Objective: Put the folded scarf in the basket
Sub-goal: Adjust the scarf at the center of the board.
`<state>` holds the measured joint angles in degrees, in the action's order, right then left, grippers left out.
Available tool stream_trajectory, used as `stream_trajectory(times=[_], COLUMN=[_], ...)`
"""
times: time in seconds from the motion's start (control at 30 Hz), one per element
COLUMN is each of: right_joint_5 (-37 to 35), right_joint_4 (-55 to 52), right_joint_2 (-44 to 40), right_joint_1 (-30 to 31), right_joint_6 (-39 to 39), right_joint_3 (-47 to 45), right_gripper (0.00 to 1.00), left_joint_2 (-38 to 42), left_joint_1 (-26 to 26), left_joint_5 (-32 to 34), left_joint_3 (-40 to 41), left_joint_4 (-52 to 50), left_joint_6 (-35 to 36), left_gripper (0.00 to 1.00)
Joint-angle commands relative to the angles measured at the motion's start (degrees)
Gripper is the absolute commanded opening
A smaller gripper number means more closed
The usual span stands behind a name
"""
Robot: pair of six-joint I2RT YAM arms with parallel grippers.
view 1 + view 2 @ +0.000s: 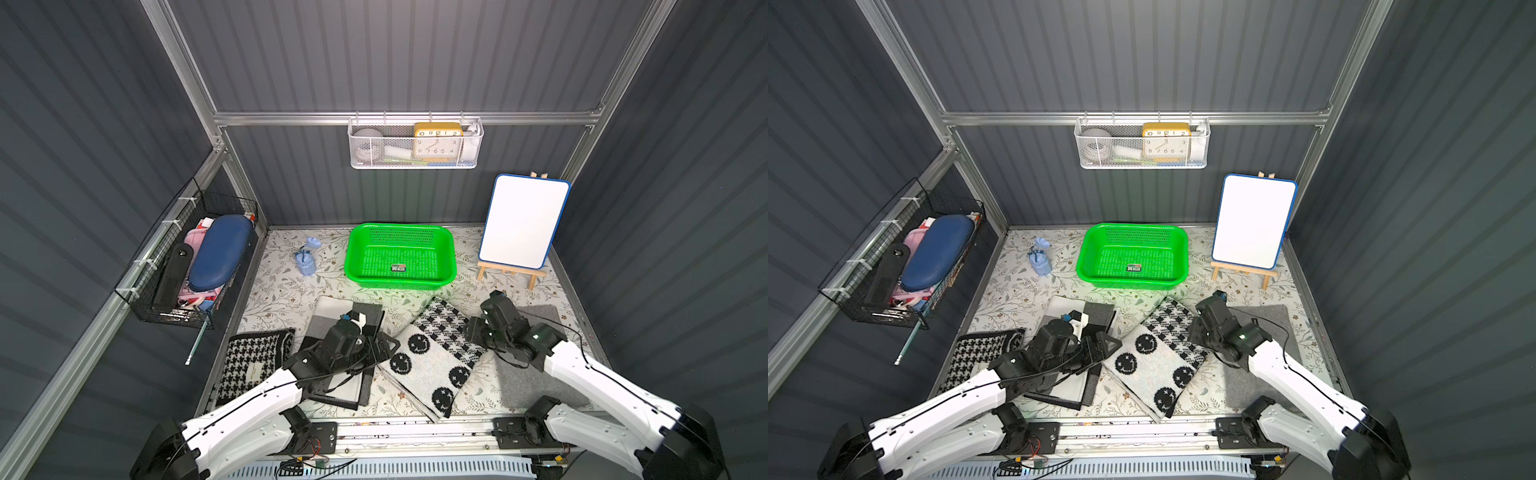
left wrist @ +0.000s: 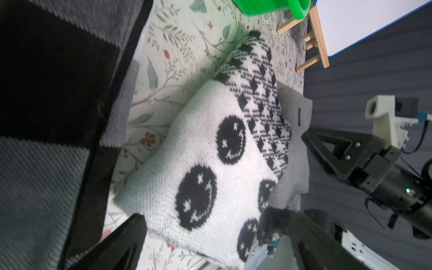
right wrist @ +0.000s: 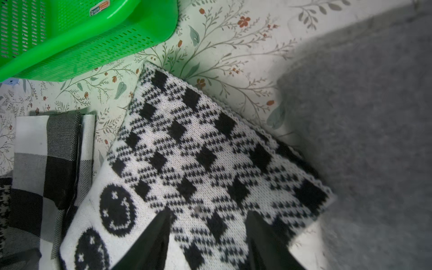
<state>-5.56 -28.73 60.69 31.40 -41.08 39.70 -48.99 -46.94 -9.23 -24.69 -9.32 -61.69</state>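
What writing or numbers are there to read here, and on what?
"10 11 12 1 2", "9", "3", "8 7 6 5 4": clock face.
Label in basket: too blurred to read.
Tag on houndstooth scarf: too small to read.
Whiteboard: blank.

There are four folded cloths — smiley scarf point(image 1: 432, 365), houndstooth scarf point(image 1: 253, 361), checked cloth point(image 1: 328, 309), grey cloth point(image 1: 528, 382) — one green basket point(image 1: 395, 284), two wall-hung ones, white mesh basket point(image 1: 415, 163) and black wire basket point(image 1: 224, 203), one whiteboard point(image 1: 523, 220), one clock point(image 1: 436, 141) and one small blue object point(image 1: 305, 262).
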Motion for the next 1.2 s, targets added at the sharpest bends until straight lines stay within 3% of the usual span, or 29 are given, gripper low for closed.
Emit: stream_trajectory(times=[0.0,0.23,0.63,0.73,0.83,1.03,1.17], right_joint_5=[1.9,4.1,7.1,7.2,7.5,8.5,9.6], right_joint_4=[4.9,4.1,4.6,4.8,5.2,7.2,8.1], right_joint_2=[5.6,13.3,14.7,14.1,13.3,11.5,10.4], right_joint_1=[-1.7,-2.9,-2.9,-2.9,-2.8,-2.8,-2.2], right_joint_6=[3.5,3.1,0.5,-0.1,-1.1,-3.4,-4.9], right_joint_3=[2.2,3.2,-0.9,-2.2,-3.6,-7.1,-9.0], right_gripper=[0.54,0.52,0.50,0.50,0.50,0.50,0.48], left_joint_2=[4.8,1.3,-17.8,-20.7,-23.1,-32.3,-36.3], left_joint_1=[-2.6,-7.3,-10.6,-10.7,-10.7,-10.6,-10.2], left_joint_5=[-3.2,-5.4,-5.1,-3.5,-1.3,2.0,4.8], left_joint_3=[5.2,9.8,7.3,5.9,4.0,-3.2,-7.1], left_joint_4=[-1.8,6.3,23.5,23.8,23.6,20.7,17.7], left_joint_6=[-7.2,-10.3,-11.6,-11.6,-11.9,-9.2,-6.5], left_gripper=[0.99,0.97,0.88,0.85,0.75,0.71,0.57])
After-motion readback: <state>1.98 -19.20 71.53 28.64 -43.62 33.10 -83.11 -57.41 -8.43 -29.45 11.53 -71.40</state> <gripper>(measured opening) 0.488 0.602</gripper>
